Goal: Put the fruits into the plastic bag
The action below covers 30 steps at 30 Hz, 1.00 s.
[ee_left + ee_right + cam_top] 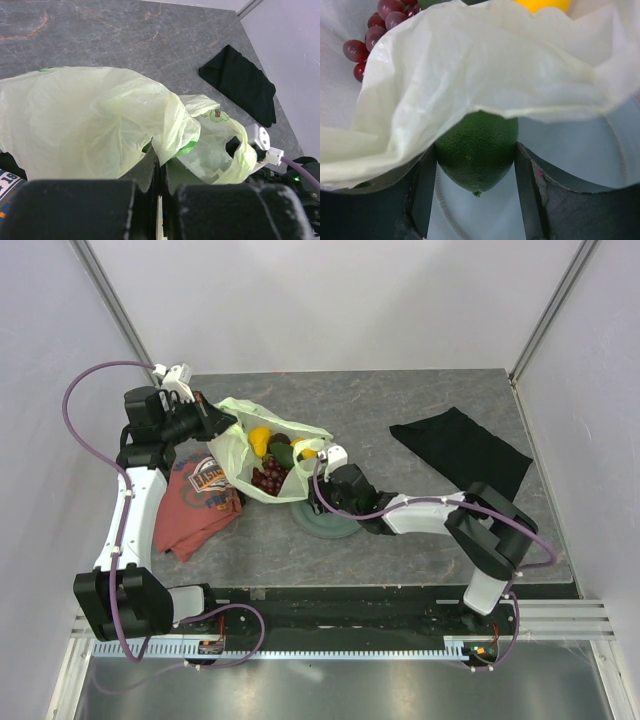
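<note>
The pale green plastic bag [236, 448] lies open at the table's middle left. In it I see a yellow-orange round fruit [259, 438], a dark fruit [281, 452], a yellow pear [303, 447] and the dark red grape bunch [268, 478]. My left gripper [222, 425] is shut on a fold of the bag's rim [170, 135] and holds it up. My right gripper [312, 480] is at the bag's near right edge, shut on the dark green oval fruit [476, 150]. That fruit sits under the bag's lip [470, 65], above the plate. Grapes [375, 25] show beyond.
The round grey-green plate [330, 523] lies under my right gripper and shows in the right wrist view [580, 150]. A red printed T-shirt [195, 505] lies left of the bag. A black cloth [460, 450] lies at the right and shows in the left wrist view [242, 85].
</note>
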Tool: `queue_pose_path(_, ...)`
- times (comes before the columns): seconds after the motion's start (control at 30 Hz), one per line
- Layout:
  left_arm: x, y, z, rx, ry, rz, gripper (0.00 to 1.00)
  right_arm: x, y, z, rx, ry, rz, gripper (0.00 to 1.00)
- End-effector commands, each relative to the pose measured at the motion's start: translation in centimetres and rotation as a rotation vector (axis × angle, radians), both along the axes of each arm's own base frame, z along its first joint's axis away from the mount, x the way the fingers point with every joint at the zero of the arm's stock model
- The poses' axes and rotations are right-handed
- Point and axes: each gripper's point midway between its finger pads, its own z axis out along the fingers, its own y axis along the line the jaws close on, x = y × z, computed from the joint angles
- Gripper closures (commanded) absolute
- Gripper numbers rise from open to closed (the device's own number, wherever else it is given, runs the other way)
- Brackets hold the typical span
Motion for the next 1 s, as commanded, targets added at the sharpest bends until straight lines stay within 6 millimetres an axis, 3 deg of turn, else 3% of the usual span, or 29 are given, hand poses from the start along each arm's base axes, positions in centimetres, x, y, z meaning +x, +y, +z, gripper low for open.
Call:
queue_pose_path(0.0, 0.2, 0.0, 1.1, -0.004, -0.038, -0.019, 0.98, -0.5, -1.4, 2.4, 0.012, -0.043, -0.027, 0.62)
queue_pose_path(0.13, 0.2, -0.1, 1.0, -0.003, -0.035, -0.018, 0.98, -1.3, -3.6, 1.6, -0.029, -0.028, -0.058, 0.62)
queue_pose_path(0.33, 0.3, 0.0, 1.0, 0.001, -0.038, -0.013, 0.98, -0.6, -7.2, 1.6, -0.039, 0.017, -0.165, 0.62)
queue_pose_path(0.73, 0.2, 0.1, 1.1, 0.001, -0.041, -0.013, 0.98, 2.1, -15.7, 3.9, -0.031, 0.031, -0.476, 0.63)
queue_pose_path(0.83, 0.2, 0.0, 1.0, 0.001, -0.039, -0.014, 0.98, 2.4, -17.6, 5.2, -0.041, 0.018, -0.536, 0.63)
queue_pose_path(0.93, 0.2, 0.0, 1.1, 0.000, -0.043, -0.017, 0.99, 2.4, -18.6, 8.0, -0.016, -0.033, -0.560, 0.63)
queue_pose_path(0.97, 0.2, 0.0, 1.1, 0.000, -0.041, -0.017, 0.98, 2.3, -18.7, 9.8, 0.018, -0.069, -0.559, 0.63)
